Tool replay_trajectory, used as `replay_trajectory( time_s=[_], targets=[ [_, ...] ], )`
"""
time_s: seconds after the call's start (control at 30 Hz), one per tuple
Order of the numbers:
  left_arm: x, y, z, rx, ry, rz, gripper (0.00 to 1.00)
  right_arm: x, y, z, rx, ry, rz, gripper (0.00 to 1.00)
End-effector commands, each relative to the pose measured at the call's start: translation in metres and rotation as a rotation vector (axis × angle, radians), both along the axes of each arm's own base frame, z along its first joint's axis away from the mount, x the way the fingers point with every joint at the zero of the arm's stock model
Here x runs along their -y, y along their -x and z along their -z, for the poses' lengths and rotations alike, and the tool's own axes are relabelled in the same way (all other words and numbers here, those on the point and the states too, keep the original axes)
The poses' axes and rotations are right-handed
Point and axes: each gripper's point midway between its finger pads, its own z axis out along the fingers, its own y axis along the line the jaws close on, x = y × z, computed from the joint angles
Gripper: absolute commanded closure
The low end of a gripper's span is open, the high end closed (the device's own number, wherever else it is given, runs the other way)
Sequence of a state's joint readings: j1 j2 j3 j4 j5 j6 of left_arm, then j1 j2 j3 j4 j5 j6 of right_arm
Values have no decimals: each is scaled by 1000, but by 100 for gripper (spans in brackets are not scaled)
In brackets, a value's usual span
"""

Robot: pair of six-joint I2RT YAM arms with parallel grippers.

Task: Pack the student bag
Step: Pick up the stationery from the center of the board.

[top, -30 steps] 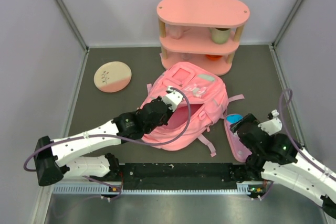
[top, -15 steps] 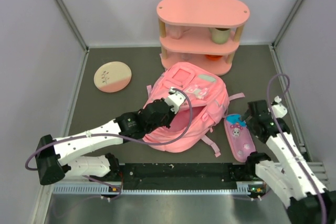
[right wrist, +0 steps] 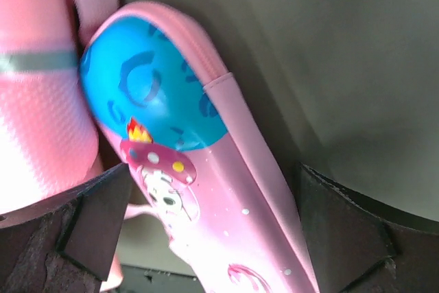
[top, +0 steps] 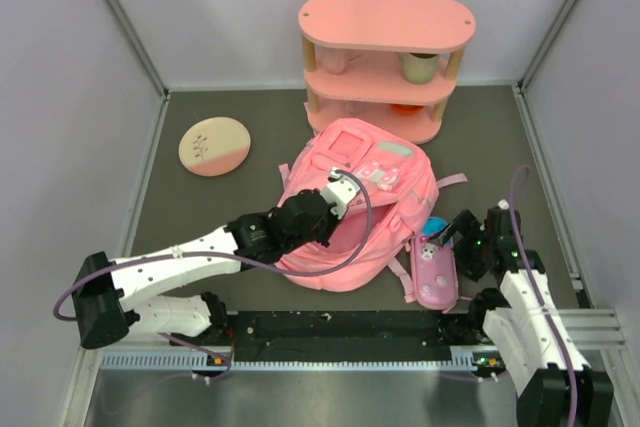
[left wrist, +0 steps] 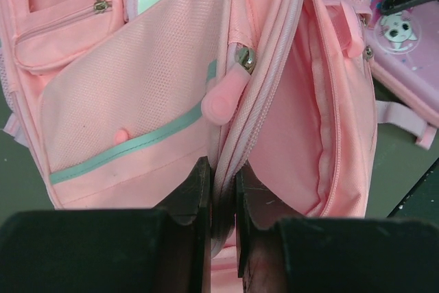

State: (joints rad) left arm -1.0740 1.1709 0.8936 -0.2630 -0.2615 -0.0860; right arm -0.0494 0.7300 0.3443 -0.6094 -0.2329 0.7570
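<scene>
Nothing seems packed yet: left jaws pinch the open rim of the large pink fabric backpack [top: 345, 147], right jaws (spread wide) straddle the pink oval pencil case [top: 435, 275].

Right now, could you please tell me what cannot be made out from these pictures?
- Inside the pink fabric backpack: the left wrist view shows only lining; the left gripper pinching its rim hides the bottom.
- Purple-pink oval pencil case: its end is cut off by the right wrist view's bottom edge; whether the open right gripper touches it is unclear.
- Orange object on the pink three-tier shelf: top view, mostly hidden by the tier above.
</scene>
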Motion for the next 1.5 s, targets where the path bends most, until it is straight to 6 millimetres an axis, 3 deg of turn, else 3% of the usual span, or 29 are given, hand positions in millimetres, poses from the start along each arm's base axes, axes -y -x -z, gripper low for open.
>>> replay_trajectory(
  time_s=[0.0, 0.23, 0.4, 0.43, 0.53, 0.6, 0.63, 0.73, 0.8, 0.9, 1.07, 1.17, 1.2, 1.23, 1.3, 1.47],
  targets=[
    [24, 0, -9, -57, 145, -6, 100, -29, 16, -4, 42, -166, -58, 1],
    [50, 27, 32, -269, 165, 64, 100, -58, 23, -5, 81, -263, -155, 3],
    [55, 26, 34, -275, 178, 60, 100, -73, 22, -2, 52, -269, -248, 9],
    [55, 25, 33, -269, 179, 59, 100, -75, 21, 1, 44, -271, -252, 23],
    [55, 22, 30, -256, 171, 50, 100, -72, 13, 2, 64, -252, -236, 41],
    [54, 20, 28, -246, 164, 43, 100, -70, 7, -5, 101, -243, -220, 53],
    [54, 19, 26, -242, 164, 39, 100, -70, 5, -9, 125, -241, -218, 71],
    [52, 16, 22, -231, 164, 25, 100, -69, -3, -26, 211, -247, -197, 91],
    [52, 13, 18, -222, 167, 16, 100, -68, -5, -32, 246, -255, -180, 91],
    [52, 11, 14, -210, 176, 12, 100, -68, -7, -35, 270, -262, -166, 100],
    [50, 1, 5, -174, 178, -27, 100, -57, -8, -42, 261, -207, -119, 100],
    [45, -8, -4, -143, 159, -61, 100, -32, 0, -59, 256, -91, -31, 100],
    [44, -11, -11, -128, 155, -61, 100, -28, -1, -80, 294, -75, -13, 100],
    [43, -13, -16, -117, 155, -64, 100, -23, 9, -79, 257, -55, 2, 100],
    [41, -19, -34, -78, 169, -82, 100, -18, 11, -101, 295, -50, 27, 100],
    [38, -29, -68, -2, 197, -105, 100, -10, 26, -126, 323, -43, 71, 100]
  ],
)
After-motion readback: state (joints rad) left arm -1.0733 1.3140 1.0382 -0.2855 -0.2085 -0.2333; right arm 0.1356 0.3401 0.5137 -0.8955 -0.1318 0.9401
